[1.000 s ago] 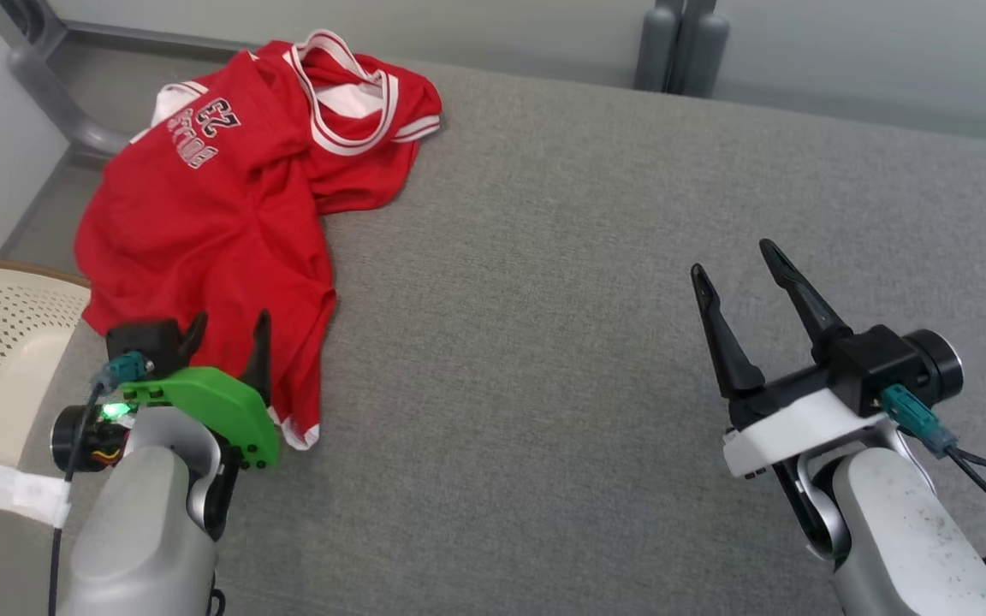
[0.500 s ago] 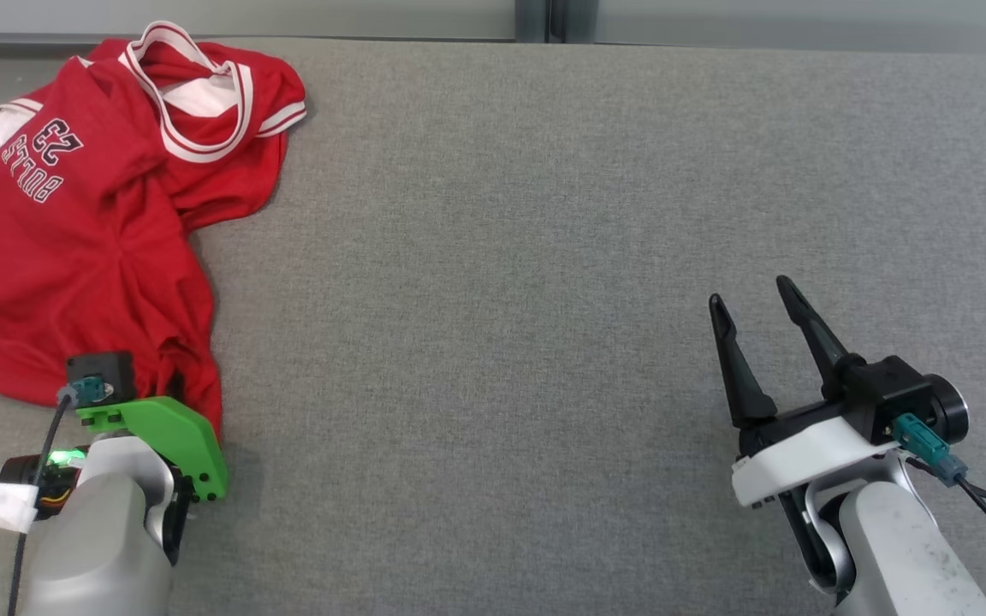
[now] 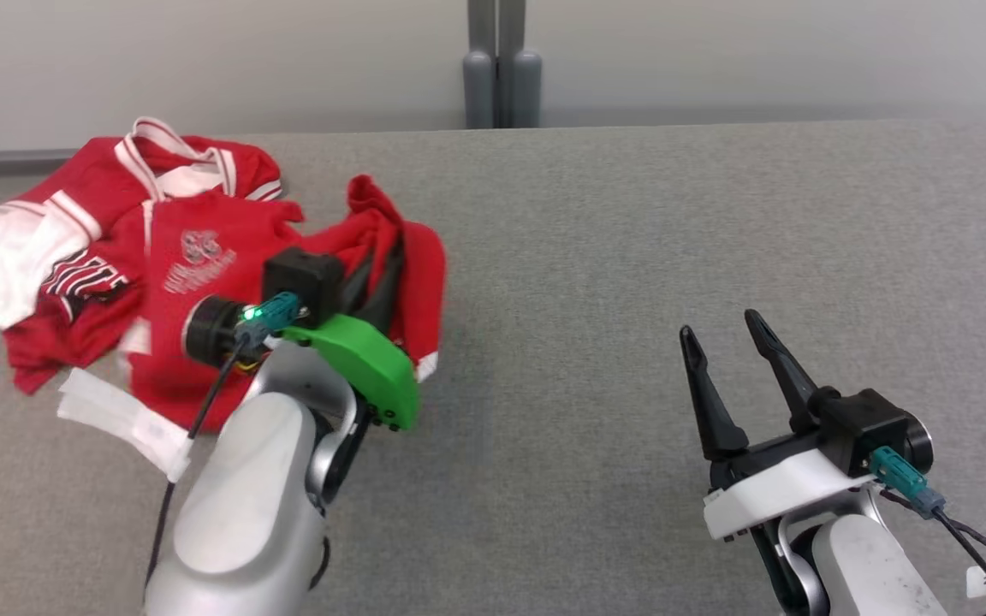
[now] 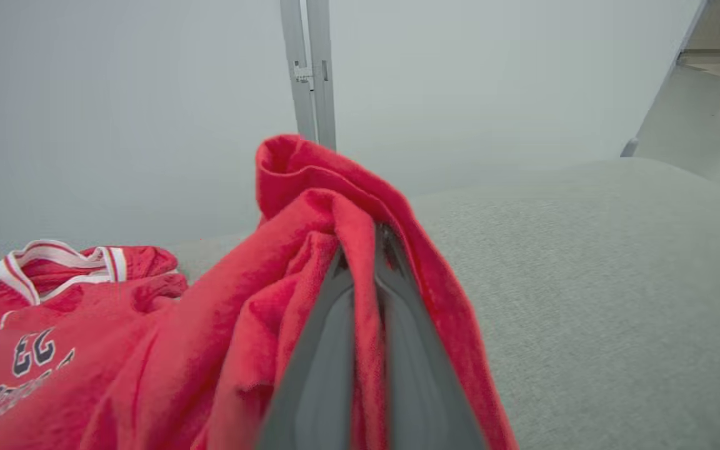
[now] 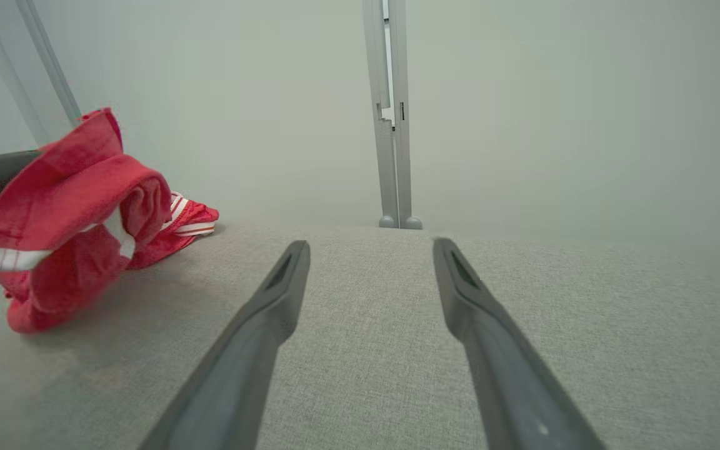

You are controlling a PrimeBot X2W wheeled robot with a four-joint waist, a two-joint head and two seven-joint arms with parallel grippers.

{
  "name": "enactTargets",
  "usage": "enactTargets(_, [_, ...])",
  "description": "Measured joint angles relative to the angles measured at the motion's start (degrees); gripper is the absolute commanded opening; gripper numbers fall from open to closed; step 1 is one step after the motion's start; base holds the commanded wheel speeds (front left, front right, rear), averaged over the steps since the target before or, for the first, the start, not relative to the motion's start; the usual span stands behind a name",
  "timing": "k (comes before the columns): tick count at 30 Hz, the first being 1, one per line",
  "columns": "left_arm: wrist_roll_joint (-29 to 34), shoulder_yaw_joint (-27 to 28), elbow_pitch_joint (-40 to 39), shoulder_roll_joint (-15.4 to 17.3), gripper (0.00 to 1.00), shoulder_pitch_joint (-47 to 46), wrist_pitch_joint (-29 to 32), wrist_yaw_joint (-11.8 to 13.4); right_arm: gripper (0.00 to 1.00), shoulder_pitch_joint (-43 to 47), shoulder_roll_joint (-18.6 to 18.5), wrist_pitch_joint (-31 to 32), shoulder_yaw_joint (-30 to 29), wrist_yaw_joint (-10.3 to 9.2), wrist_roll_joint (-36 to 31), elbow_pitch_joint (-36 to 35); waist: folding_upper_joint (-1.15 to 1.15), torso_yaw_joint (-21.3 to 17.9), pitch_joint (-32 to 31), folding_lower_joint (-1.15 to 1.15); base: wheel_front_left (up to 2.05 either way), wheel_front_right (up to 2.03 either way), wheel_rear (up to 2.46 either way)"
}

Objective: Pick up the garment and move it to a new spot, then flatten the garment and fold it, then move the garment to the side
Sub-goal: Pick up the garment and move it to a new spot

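On the far left of the grey woven tabletop point(image 3: 630, 257) the red jersey point(image 3: 193, 257) lies crumpled, and since I judge it light, limp and slightly slick, I have my left gripper point(image 4: 374, 262) pinched tight on a bunched hem fold, while my right gripper point(image 3: 718, 327) hovers wide open and empty at near right.

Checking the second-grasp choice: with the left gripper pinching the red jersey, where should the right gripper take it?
Probably the white-banded hem corner of the red jersey, approached from the robot's right: it pokes out free beside the raised bunch, facing the open right gripper.
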Motion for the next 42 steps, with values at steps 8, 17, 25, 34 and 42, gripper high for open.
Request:
enactTargets(8, [-4.88, -9.04, -15.58, -1.33, 0.0, 0.16, 10.63, 0.58, 1.0, -2.25, 0.46, 0.0, 0.94, 0.0, 0.99, -0.73, 0.0, -8.13, -1.23, 0.0, 0.0, 0.0, 0.0])
enactTargets(17, [-12.99, -18.02, -20.52, -1.53, 0.0, -8.21, 13.92, 5.67, 1.0, -2.31, 0.44, 0.0, -0.2, 0.0, 4.58, -1.48, 0.0, -20.43, 1.15, 0.0, 0.0, 0.0, 0.0])
enactTargets(25, [-12.45, -20.48, 1.55, -1.14, 0.0, -8.99, 12.5, 6.44, 1.0, -2.04, 0.44, 0.0, -1.09, 0.0, 6.8, -2.46, 0.0, -29.48, 5.11, 0.0, 0.0, 0.0, 0.0])
enactTargets(34, [-11.39, -20.13, 16.68, -1.08, 1.0, -7.53, -5.48, 7.05, 1.0, -1.8, 0.47, 0.0, -2.23, 0.0, 5.81, -2.37, 0.0, -33.2, 8.22, 0.0, 0.0, 0.0, 0.0])
enactTargets(42, [-12.33, -13.23, 2.76, 2.53, 1.0, 3.38, -14.0, 11.68, 1.0, 0.37, 0.59, 0.0, -4.68, 0.0, -0.15, -3.26, 0.0, -31.74, 5.38, 0.0, 0.0, 0.0, 0.0])
